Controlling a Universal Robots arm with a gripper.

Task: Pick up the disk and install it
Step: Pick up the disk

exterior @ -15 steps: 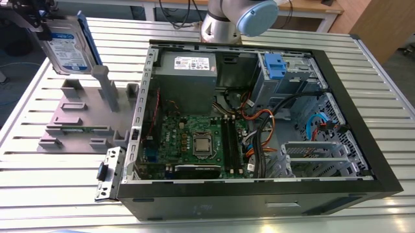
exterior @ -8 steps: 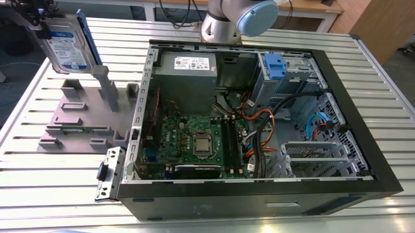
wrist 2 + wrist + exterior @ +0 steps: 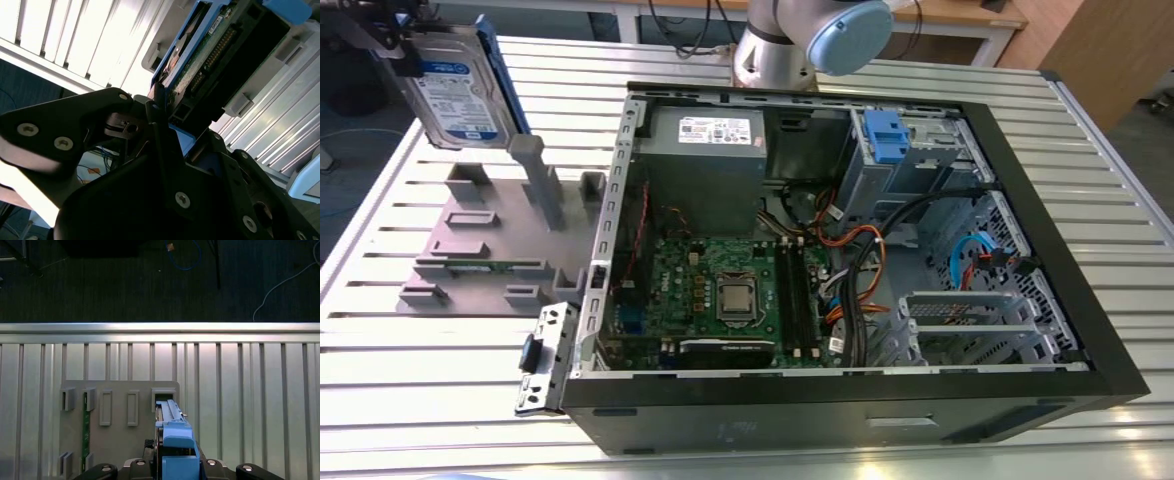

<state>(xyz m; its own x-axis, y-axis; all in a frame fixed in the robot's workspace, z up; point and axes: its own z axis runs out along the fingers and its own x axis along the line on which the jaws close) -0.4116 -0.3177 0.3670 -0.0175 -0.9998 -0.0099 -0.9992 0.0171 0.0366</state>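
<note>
The disk (image 3: pixel 458 88), a silver-grey drive with a white-and-blue label in a blue bracket, hangs upright in the air at the exterior view's far left. It is above the grey holder plate (image 3: pixel 491 238). My gripper (image 3: pixel 411 42) is shut on its upper end. In the second wrist view the disk (image 3: pixel 220 50) shows its circuit-board side, clamped between dark fingers (image 3: pixel 159 107). In the first wrist view the blue bracket edge of the disk (image 3: pixel 175 432) stands over an empty slot (image 3: pixel 163 396) of the plate.
An open computer case (image 3: pixel 1067 300) lies on the slatted metal table (image 3: pixel 400 400), with a drive bay and blue latch (image 3: pixel 886 135) at its far side. A green memory stick (image 3: pixel 487 265) sits in the holder plate. The arm's base (image 3: pixel 781 45) stands behind the case.
</note>
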